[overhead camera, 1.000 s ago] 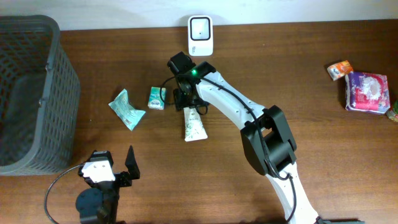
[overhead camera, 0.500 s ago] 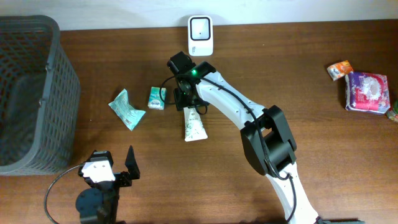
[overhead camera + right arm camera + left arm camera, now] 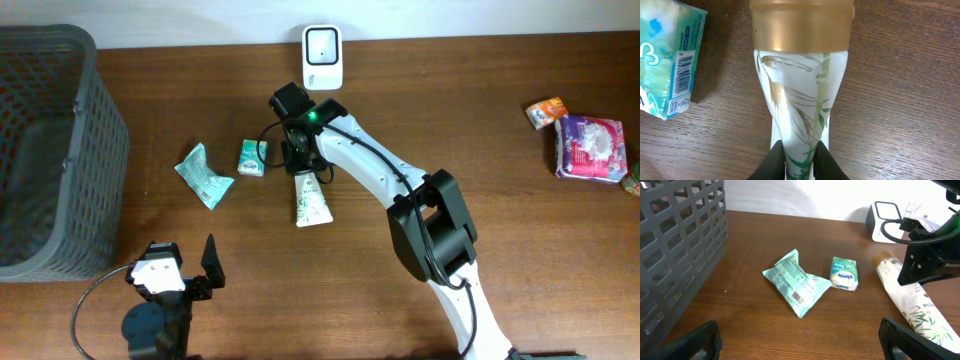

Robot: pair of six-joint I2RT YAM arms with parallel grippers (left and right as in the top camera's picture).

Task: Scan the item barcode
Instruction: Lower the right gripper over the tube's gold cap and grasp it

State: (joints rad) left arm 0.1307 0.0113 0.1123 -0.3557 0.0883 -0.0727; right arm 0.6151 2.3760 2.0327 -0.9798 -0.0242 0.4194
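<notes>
Right gripper pinches the body of the white bamboo-print plastic tube with gold cap. Tube lies flat, mid-scene, long axis cap-first toward the white box-shaped scanner, which is near. Left gripper spread wide, empty, well apart; right arm nearer.

tube tail cut off, basket edge cropped
</notes>
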